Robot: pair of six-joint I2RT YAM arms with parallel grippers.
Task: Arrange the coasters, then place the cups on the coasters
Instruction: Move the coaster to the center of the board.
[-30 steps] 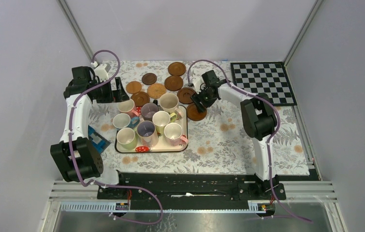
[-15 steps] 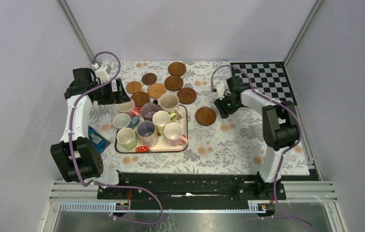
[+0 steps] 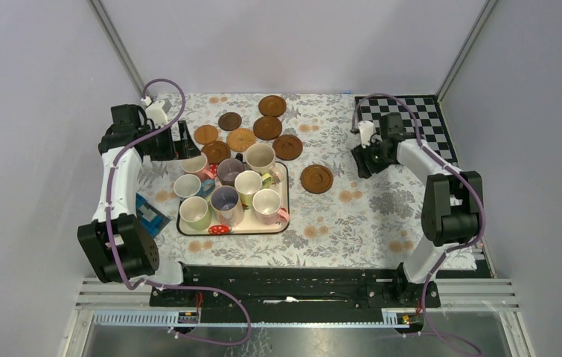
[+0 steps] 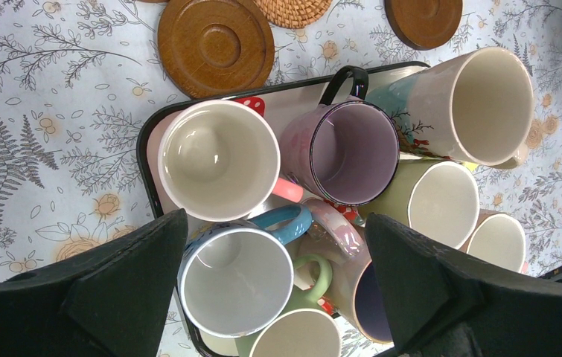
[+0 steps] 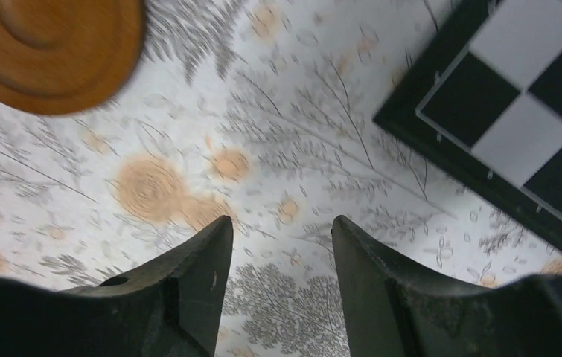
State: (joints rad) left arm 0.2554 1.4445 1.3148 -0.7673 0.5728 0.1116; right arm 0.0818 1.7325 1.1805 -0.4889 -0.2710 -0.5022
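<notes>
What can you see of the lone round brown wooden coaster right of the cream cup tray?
The round brown wooden coaster is a flat disc with concentric rings turned into its face. It lies flat on the floral tablecloth, apart from the tray and the other coasters. No cup on it, nothing touches it; the right gripper stands off to its right.

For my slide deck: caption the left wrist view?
Open left gripper hovers over mugs crowded on the tray, coasters beyond.

A floral tablecloth (image 3: 337, 216) bears a checkerboard mat (image 3: 432, 123) far right, a cream tray (image 3: 259, 230), and 1 blue item (image 3: 151, 217) beside it.
</notes>
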